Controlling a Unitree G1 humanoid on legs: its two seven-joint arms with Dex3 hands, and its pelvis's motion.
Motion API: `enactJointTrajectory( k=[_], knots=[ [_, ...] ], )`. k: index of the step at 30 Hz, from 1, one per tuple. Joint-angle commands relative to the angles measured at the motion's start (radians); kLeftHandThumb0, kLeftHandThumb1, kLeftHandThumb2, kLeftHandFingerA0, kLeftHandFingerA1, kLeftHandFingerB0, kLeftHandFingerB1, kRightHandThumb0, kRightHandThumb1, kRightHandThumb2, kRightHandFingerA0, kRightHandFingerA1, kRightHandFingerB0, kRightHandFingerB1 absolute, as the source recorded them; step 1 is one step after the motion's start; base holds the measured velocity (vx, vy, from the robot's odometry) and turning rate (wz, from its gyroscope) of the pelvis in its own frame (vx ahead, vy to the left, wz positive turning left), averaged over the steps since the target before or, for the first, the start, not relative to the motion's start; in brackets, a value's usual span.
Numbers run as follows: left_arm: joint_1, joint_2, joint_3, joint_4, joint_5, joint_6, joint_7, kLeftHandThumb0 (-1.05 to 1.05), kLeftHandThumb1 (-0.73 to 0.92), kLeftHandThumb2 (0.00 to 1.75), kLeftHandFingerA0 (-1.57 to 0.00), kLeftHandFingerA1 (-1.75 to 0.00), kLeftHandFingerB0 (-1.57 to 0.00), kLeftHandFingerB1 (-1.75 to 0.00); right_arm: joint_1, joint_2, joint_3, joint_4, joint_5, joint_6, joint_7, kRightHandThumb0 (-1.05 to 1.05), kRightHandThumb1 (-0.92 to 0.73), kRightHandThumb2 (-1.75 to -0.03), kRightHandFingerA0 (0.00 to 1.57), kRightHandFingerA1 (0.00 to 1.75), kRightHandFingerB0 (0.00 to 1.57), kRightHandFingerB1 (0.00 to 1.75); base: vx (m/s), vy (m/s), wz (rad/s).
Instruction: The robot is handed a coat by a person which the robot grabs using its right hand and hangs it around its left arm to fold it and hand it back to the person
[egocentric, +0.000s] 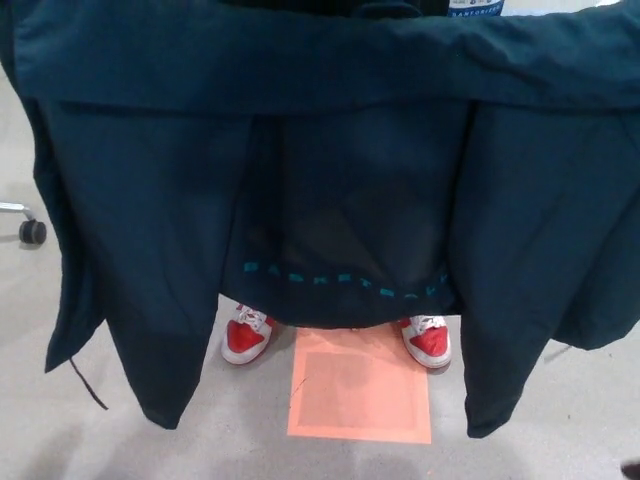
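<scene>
One dark teal coat (330, 150) hangs spread wide w/ teal lettering (345, 280) nr hem; hands out of view

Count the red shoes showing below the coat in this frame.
2. The picture-left shoe sits just off the upper left corner of the orange floor square; the picture-right shoe sits at its upper right corner. The coat hem hides part of both.

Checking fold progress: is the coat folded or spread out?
Spread out: the coat hangs full-width and unfolded, its hem above the person's red shoes.
</scene>
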Motion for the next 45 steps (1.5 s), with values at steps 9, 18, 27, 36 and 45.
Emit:
enactJointTrajectory(
  k=[9,18,27,36,45],
  knots=[
    [-0.019,-0.014,0.03,-0.034,-0.049,-0.091,-0.069,-0.63,0.73,1.02,-0.01,-0.41,0.0,-0.34,0.484,0.08,-0.337,-1.269,0.47,-0.146,0.004,-0.7,-0.81,-0.65,0.35,0.38,0.27,0.35,0.0,0.0,0.0],
    [-0.024,0.001,0.042,-0.029,-0.059,-0.071,-0.072,-0.67,0.72,1.02,-0.09,-0.45,0.0,-0.34,0.379,0.078,-0.513,-1.728,0.617,-0.149,-0.122,-0.75,-0.65,-0.94,0.28,0.5,0.24,0.47,0.0,0.0,0.0],
    [-0.027,-0.001,0.068,-0.031,-0.083,-0.061,-0.09,-0.65,0.75,0.93,-0.08,-0.4,-0.06,-0.35,0.201,-0.047,-0.633,-1.884,0.766,-0.012,-0.172,-0.78,-0.66,-0.72,0.37,0.43,0.3,0.38,0.0,0.0,0.0],
    [-0.05,0.005,0.087,-0.03,-0.092,-0.019,-0.08,-0.32,0.64,1.14,0.0,-0.48,0.0,-0.48,-0.085,-0.154,-0.654,-1.851,0.688,0.1,-0.155,-0.78,-0.58,-0.98,0.18,0.45,0.18,0.44,0.0,0.0,0.0],
    [-0.07,0.026,0.09,-0.037,-0.077,0.008,-0.101,-0.33,0.64,1.15,0.0,-0.48,0.0,-0.48,-0.439,-0.269,-0.507,-1.718,0.597,0.239,-0.038,-0.78,-0.66,-0.6,0.25,0.3,0.23,0.29,0.0,0.0,0.0]
  ],
)
